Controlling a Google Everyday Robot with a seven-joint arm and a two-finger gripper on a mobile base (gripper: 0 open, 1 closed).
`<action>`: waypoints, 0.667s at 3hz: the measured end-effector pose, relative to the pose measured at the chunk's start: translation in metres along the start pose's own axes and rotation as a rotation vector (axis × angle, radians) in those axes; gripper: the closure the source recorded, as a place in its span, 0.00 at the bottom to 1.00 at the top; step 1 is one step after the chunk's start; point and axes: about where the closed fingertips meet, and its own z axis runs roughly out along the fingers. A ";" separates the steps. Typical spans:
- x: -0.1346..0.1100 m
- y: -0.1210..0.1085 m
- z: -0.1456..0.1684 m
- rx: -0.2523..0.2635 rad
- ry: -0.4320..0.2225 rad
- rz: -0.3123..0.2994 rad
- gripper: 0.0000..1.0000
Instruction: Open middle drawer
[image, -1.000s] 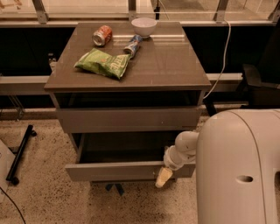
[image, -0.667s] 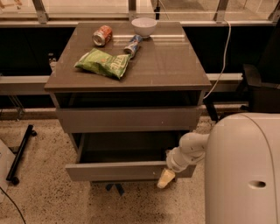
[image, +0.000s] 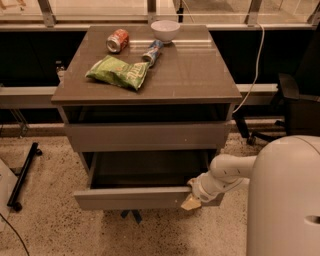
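The middle drawer (image: 135, 198) is pulled well out of the grey-brown cabinet, and its dark inside shows empty. The upper drawer front (image: 147, 135) above it sits almost flush. The lowest front is hidden under the open drawer. My gripper (image: 192, 199) is at the right end of the open drawer's front panel, against its top edge, with a cream-coloured fingertip (image: 190, 203) lying over the panel. My white arm (image: 227, 171) reaches in from the right.
On the cabinet top (image: 190, 75) lie a green crisp bag (image: 117, 73), a red can (image: 118, 40), a small blue can (image: 152, 51) and a white bowl (image: 165, 29). A dark office chair (image: 297, 107) stands at the right. A black stand leg (image: 24, 175) lies on the floor at the left.
My arm's elbow and body have shifted to the right. The gripper stays at the drawer front's right end. The drawer is open about as far as before.
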 end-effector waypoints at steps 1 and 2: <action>0.000 0.000 0.000 0.000 0.000 0.000 0.71; 0.000 0.000 0.000 0.000 0.000 0.000 0.70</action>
